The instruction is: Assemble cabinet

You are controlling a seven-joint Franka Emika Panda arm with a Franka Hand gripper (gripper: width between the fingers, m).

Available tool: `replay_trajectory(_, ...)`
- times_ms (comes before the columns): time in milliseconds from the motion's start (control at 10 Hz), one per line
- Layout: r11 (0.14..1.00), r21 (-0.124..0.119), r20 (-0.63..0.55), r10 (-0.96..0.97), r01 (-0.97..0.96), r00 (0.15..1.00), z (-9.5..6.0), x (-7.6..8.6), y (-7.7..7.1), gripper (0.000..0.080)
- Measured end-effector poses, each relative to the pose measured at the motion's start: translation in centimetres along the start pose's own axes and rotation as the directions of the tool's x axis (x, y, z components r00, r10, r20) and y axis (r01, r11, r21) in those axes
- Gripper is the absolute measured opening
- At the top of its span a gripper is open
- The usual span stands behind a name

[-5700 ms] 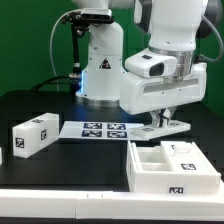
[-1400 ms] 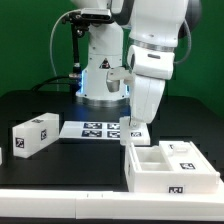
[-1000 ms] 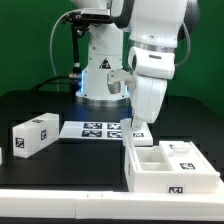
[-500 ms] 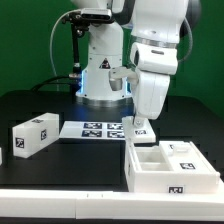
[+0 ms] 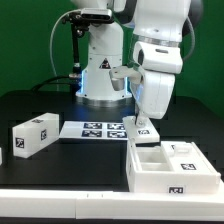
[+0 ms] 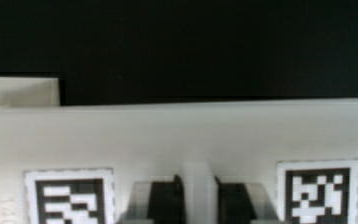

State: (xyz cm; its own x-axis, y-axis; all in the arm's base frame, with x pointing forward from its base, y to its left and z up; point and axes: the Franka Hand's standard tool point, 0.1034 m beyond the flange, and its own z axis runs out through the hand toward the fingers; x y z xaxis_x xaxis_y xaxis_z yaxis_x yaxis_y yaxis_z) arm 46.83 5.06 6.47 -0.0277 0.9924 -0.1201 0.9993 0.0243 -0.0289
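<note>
Exterior view: your arm [image 5: 160, 45] has slid a touch toward the exterior view's right in the last second, and the tool [image 5: 142, 120] stays pinched shut on a thin tagged panel [image 5: 143, 130], held upright. That puts the panel just behind the shell [image 5: 150, 180], beside the marker board [image 5: 95, 128]. You look to be lining it up for fitting; the block [image 5: 35, 135] sits well apart on the desk [image 5: 90, 160]
</note>
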Motion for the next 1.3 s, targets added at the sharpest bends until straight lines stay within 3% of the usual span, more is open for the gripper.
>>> replay_trajectory(800, 1.000, 0.011, 0.005, -0.002, 0.002, 1.000, 0.48, 0.01, 0.11, 0.0064)
replay_trajectory(1300, 1.000, 0.001, 0.002, -0.005, 0.005, 1.000, 0.17, 0.25, 0.66, 0.0064)
